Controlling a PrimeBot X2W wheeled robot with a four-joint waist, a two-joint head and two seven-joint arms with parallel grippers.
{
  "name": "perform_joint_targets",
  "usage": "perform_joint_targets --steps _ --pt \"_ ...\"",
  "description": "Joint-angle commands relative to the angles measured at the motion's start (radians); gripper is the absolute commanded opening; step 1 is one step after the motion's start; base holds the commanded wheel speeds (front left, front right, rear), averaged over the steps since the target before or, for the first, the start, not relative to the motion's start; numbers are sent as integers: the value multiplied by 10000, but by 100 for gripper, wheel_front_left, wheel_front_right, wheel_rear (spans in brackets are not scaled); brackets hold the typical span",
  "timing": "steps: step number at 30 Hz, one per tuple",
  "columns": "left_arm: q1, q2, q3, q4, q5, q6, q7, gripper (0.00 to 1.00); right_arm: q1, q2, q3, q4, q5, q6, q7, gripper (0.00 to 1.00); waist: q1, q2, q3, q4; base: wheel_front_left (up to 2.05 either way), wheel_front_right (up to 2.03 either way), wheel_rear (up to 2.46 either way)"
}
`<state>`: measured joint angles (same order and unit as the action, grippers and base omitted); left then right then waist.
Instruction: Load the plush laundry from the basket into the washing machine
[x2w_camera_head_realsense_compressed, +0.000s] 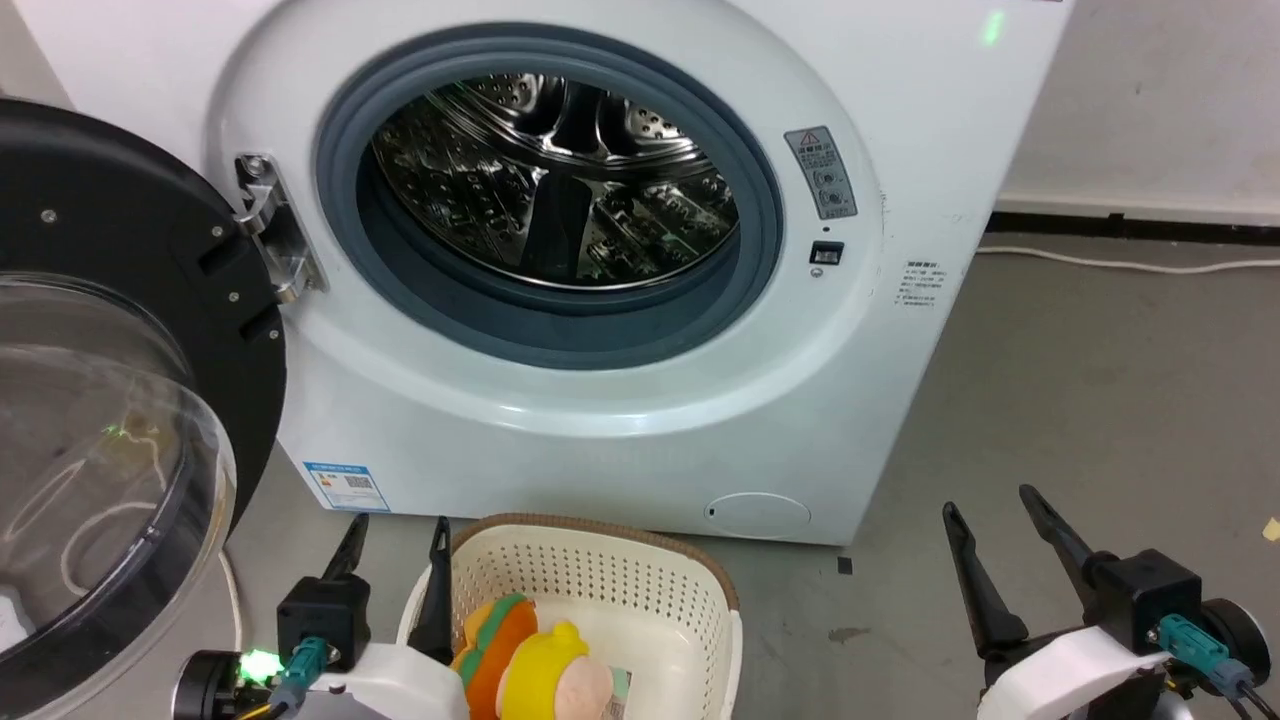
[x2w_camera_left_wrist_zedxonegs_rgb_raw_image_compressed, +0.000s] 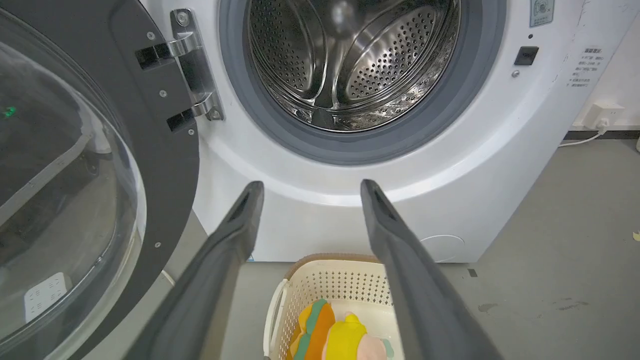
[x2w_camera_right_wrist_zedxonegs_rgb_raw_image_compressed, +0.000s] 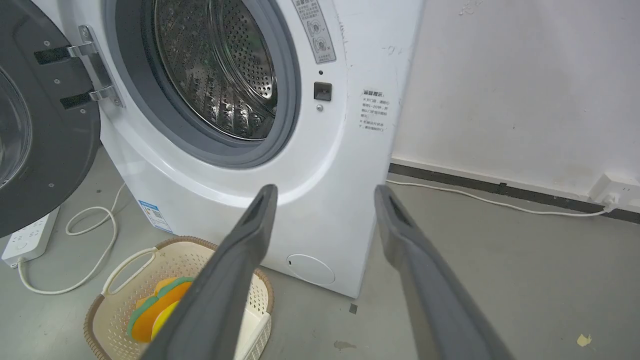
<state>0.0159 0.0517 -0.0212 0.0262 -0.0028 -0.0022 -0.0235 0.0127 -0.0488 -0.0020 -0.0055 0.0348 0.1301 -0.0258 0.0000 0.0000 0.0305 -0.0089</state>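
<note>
On the floor (x2w_camera_head_realsense_compressed: 1100, 400) before the open white front-loading washing machine (x2w_camera_head_realsense_compressed: 600, 450), the yellow-and-peach plush toy (x2w_camera_head_realsense_compressed: 540, 670) lies in the cream perforated basket (x2w_camera_head_realsense_compressed: 600, 580). Left tool (x2w_camera_head_realsense_compressed: 400, 520) and right tool (x2w_camera_head_realsense_compressed: 987, 500) stand spread, empty. Pickup appears pending: lower the nearer left tool onto the toy.

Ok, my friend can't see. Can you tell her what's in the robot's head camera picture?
A white washing machine stands with its door swung open to the left and its shiny drum empty. On the floor before it, a cream basket holds a yellow and pink plush toy. Both the left gripper and right gripper are open, holding nothing.
</note>
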Motion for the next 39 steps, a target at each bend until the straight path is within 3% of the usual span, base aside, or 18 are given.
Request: perform_joint_targets --steps 1,21,39 --pt "-99 47 -69 103 -14 -45 -112 100 -5 -2 -11 -77 91 1 -99 100 0 0 92 -35 0 0 0" --pt "-1110 430 -620 2096 -321 -315 -411 100 -311 -4 -5 -406 668 2 -515 100 0 0 1422 -583 0 0 0" --pt "-2614 1045 -1586 4528 -1141 -513 6 100 -632 -6 237 -906 1142 3 -890 100 0 0 3005 -1181 0 0 0"
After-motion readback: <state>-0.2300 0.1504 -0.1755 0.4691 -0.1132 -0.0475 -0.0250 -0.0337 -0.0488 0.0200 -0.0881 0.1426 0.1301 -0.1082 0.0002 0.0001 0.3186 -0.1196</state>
